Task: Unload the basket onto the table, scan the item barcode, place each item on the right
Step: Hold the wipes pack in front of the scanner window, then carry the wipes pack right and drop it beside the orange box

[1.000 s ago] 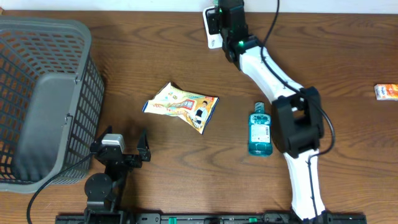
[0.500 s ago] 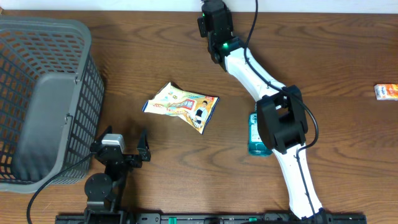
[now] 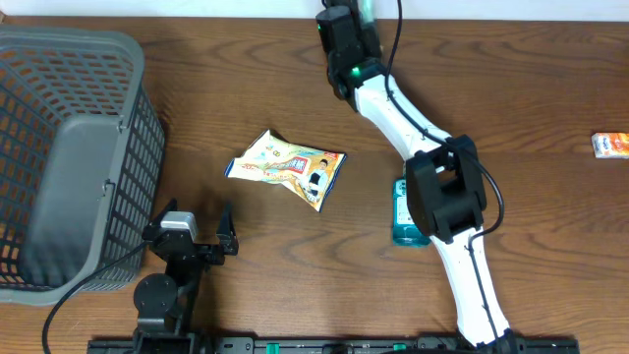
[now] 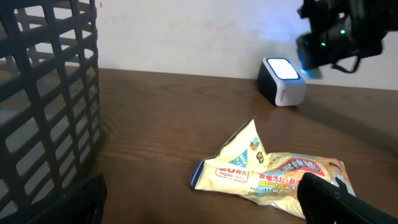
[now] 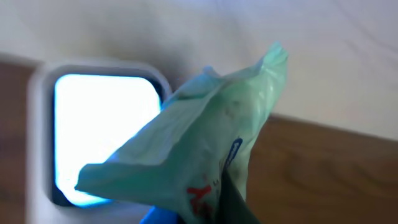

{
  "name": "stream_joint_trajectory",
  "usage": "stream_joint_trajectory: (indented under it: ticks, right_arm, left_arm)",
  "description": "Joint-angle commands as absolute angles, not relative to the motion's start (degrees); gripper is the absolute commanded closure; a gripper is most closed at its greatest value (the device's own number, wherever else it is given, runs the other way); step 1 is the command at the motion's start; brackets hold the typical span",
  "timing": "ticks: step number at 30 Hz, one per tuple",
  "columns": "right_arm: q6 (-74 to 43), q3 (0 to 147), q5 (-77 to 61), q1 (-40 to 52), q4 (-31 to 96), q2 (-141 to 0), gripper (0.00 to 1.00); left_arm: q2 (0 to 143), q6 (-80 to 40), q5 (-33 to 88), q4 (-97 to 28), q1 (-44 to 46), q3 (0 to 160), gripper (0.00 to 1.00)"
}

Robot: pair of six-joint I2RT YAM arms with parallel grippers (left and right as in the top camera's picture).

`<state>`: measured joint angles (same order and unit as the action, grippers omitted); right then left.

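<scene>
Scanner (image 4: 283,79) first: we see a small white box with a lit window, standing at the far edge of the table (image 3: 246,88) by the pale wall. The right gripper (image 3: 352,18) is stretched out to that edge, its jaws pressed together on a green packet (image 5: 199,137). In the right wrist view the packet stands crumpled just in front of the glowing window and covers its right part. We cannot tell whether packet and scanner touch, nor can we make out a barcode (the print at the packet's lower edge is too blurred to read). From above, the arm hides the scanner. The left gripper (image 3: 190,228) is held raised at the near side of the table with its fingers (image 4: 336,199) spread wide apart and nothing between them, just beside the grey basket (image 3: 138,118). A yellow snack bag (image 3: 290,169) lies flat near the middle of the table, beyond the left gripper. A blue bottle (image 3: 401,226) lies partly under the right arm's elbow. A small orange packet (image 3: 611,145) rests at the table's right edge, well apart from everything else.
</scene>
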<state>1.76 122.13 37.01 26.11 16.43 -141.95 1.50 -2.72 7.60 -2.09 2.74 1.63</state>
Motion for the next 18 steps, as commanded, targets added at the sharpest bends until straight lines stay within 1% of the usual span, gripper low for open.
stream_joint_trajectory:
  ticks: [1,8,11,14,18]
  right_arm:
    - [2.1,123.9,43.2,23.8,23.3,-133.2,0.99]
    - [-5.2,123.9,43.4,14.8,40.9,-130.0,0.99]
    - [-9.5,123.9,43.1,8.6,48.2,-130.2,0.99]
    - [-12.1,123.6,40.8,3.1,52.9,-130.4,0.99]
    - [-12.2,122.7,34.4,-4.9,56.2,-130.4,0.99]
  left_arm:
    - [1.4,-1.9,8.1,-3.2,2.9,0.2,0.02]
    - [1.4,-1.9,8.1,-3.2,2.9,0.2,0.02]
    - [1.4,-1.9,8.1,-3.2,2.9,0.2,0.02]
    - [1.4,-1.9,8.1,-3.2,2.9,0.2,0.02]
    - [1.4,-1.9,8.1,-3.2,2.9,0.2,0.02]
